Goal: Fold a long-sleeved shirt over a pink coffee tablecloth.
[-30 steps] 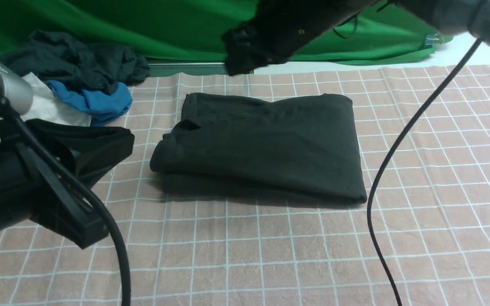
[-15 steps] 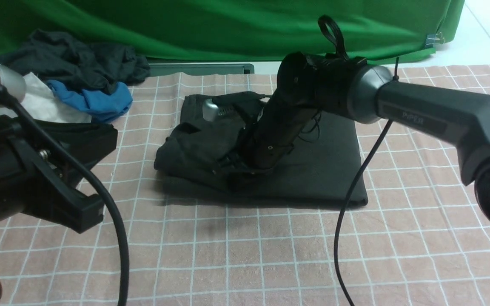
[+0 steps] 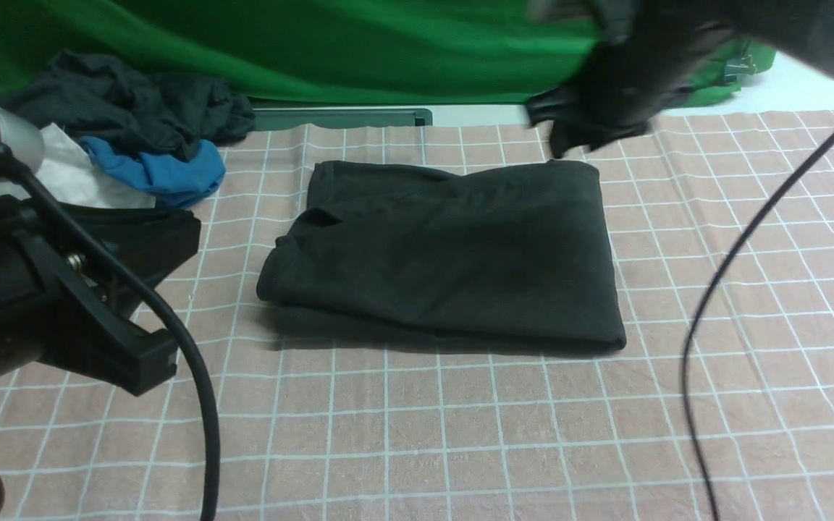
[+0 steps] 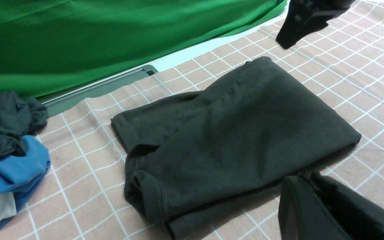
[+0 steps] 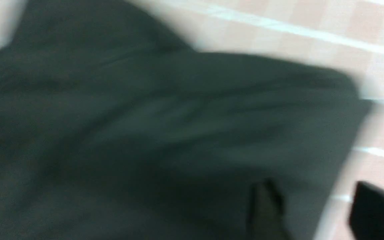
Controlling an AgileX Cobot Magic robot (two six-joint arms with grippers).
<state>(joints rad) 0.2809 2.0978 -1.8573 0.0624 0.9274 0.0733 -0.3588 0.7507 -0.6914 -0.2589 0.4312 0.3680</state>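
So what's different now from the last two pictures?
The right gripper dipped to the black shirt, then rose off it toward the far right, and now holds nothing. The left gripper drew back slightly, then stopped. The shirt's fold and the side pile look much the same.

From my left wrist camera I see the black long-sleeved shirt (image 4: 232, 133) folded into a rough, slanted bundle on the pinkish-brown tablecloth with thin white grid lines (image 4: 78, 180), one end bunched and creased. My black left gripper (image 4: 307, 176) shows just beside it, its fingertips together. The dark right gripper (image 4: 287, 45) hangs near the opposite end. I also have a heap of dark, blue and white cloth (image 4: 15, 163) and a plain green backdrop cloth (image 4: 112, 36) in sight.
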